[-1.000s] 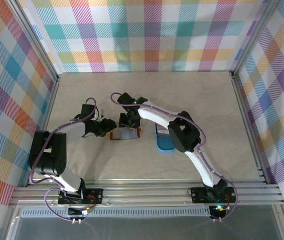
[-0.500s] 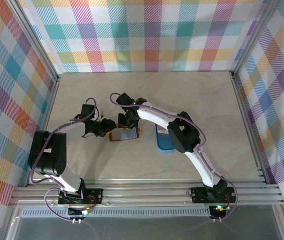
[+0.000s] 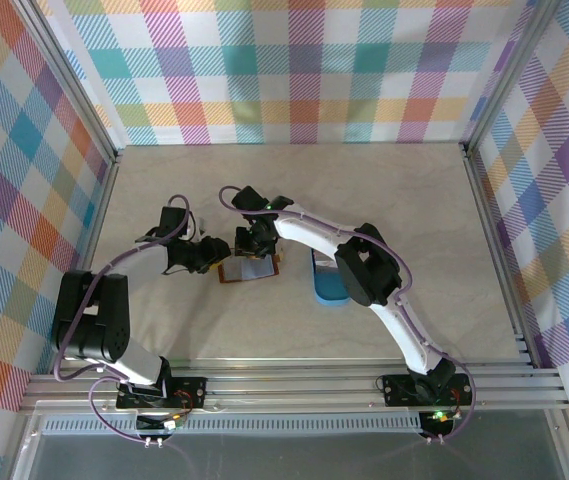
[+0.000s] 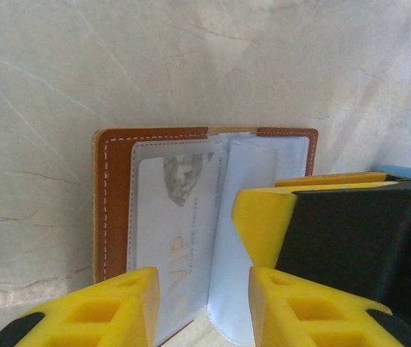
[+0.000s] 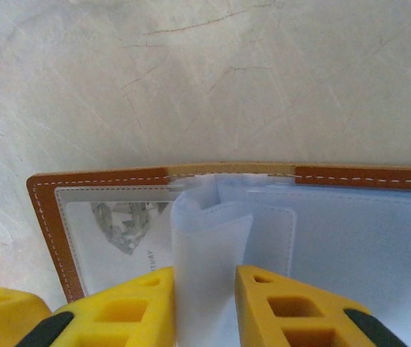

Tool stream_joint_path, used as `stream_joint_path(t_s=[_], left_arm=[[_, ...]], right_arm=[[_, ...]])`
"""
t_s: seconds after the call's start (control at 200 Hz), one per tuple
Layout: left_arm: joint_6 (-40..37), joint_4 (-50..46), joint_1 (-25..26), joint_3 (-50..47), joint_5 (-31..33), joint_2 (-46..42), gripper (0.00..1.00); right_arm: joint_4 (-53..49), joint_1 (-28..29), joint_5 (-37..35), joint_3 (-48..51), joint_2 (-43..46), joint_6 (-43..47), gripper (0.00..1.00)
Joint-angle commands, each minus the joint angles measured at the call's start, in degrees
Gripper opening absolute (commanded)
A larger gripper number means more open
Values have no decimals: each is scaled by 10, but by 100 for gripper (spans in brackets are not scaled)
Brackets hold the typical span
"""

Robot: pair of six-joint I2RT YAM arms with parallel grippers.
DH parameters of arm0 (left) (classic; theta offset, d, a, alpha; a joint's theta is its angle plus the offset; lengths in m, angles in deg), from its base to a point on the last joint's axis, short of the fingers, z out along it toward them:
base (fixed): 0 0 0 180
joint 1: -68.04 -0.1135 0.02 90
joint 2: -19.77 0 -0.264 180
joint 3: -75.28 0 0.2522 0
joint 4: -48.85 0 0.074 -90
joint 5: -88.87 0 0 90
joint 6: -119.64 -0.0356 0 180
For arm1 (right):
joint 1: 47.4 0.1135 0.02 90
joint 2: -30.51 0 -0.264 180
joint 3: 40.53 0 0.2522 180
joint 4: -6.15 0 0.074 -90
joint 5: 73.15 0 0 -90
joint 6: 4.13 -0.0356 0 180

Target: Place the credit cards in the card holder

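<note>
From above, the card holder (image 3: 249, 269) is seen lying open on the desk (image 3: 164, 320), near the middle. The left gripper (image 3: 214, 257) is set at its left edge and the right gripper (image 3: 257, 243) at its far edge. A blue tray (image 3: 329, 288) is seen just to the right, apart from the holder.

In the left wrist view, the holder (image 4: 115, 188) is spread flat, its brown border and clear pockets facing up. One card (image 4: 169, 224) is lodged in the left pocket. The left fingers (image 4: 111, 307) are held narrowly apart over the holder's near edge, with nothing pinched between them. A yellow and black finger (image 4: 263, 217) of the right gripper is seen over the right half.

In the right wrist view, a curled translucent sleeve (image 5: 209, 253) of the holder (image 5: 97, 177) is clamped between the right fingers (image 5: 129, 307). The card (image 5: 118, 231) is seen in the pocket to the left of it.
</note>
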Motion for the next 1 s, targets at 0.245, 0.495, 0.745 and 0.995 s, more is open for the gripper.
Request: stream_joint_path(t_s=[0.245, 0.495, 0.745, 0.995], left_arm=[[60, 23, -5, -40, -79, -52, 17], [144, 114, 30, -103, -101, -72, 12], [205, 233, 50, -142, -101, -68, 12], [235, 317, 63, -158, -84, -21, 11]], right_arm=[[-2, 6, 12, -7, 18, -10, 28], [-7, 6, 19, -20, 11, -14, 29], [-9, 7, 21, -23, 9, -15, 29], [-9, 7, 22, -23, 12, -15, 30]])
